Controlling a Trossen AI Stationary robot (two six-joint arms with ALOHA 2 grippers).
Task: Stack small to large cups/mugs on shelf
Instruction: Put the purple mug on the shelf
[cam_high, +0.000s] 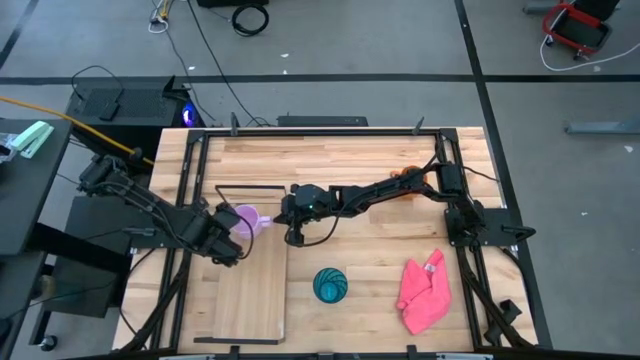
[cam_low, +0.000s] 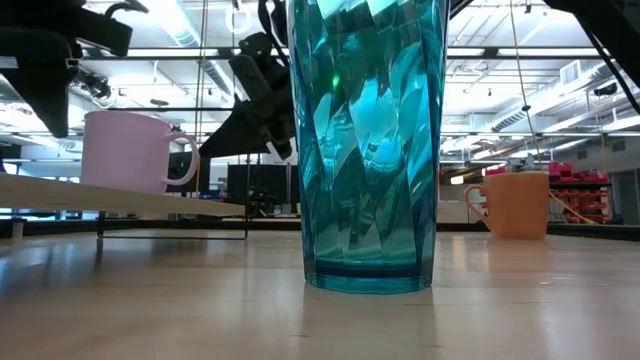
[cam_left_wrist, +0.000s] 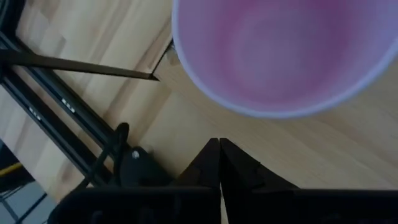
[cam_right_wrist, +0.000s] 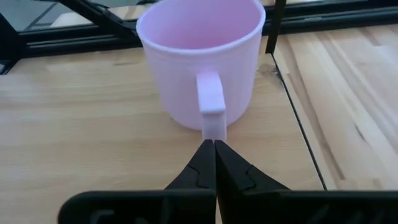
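Nearest the table's front edge, the teal-green cup (cam_high: 330, 285) stands upright on the bare table (cam_high: 370, 255), just off the shelf's right side and apart from it; in the low view the same cup (cam_low: 368, 150) fills the middle of the picture. Beyond the cup to the right, well clear of the shelf, a pink cloth (cam_high: 424, 292) lies crumpled on the table.

The shelf (cam_high: 250, 295) is a long light-wood board with a thin black wire frame at its far end. On that far end stands the lilac-purple mug (cam_high: 246, 221), upright, handle turned toward the shelf's right edge.

The left pincer (cam_high: 232, 243) sits over the shelf just beside the mug, fingers pressed together and holding nothing; its wrist view shows the mug's rim just ahead of the closed tips. The right pincer (cam_high: 292, 235) is at the shelf's right edge, also fully closed and empty, its tips (cam_right_wrist: 213, 149) right at the mug's handle (cam_right_wrist: 211, 102); whether they touch it I cannot tell.

Farthest back, well right of the shelf, the orange mug (cam_low: 515, 203) stands upright on the table, mostly hidden under the right arm from above.
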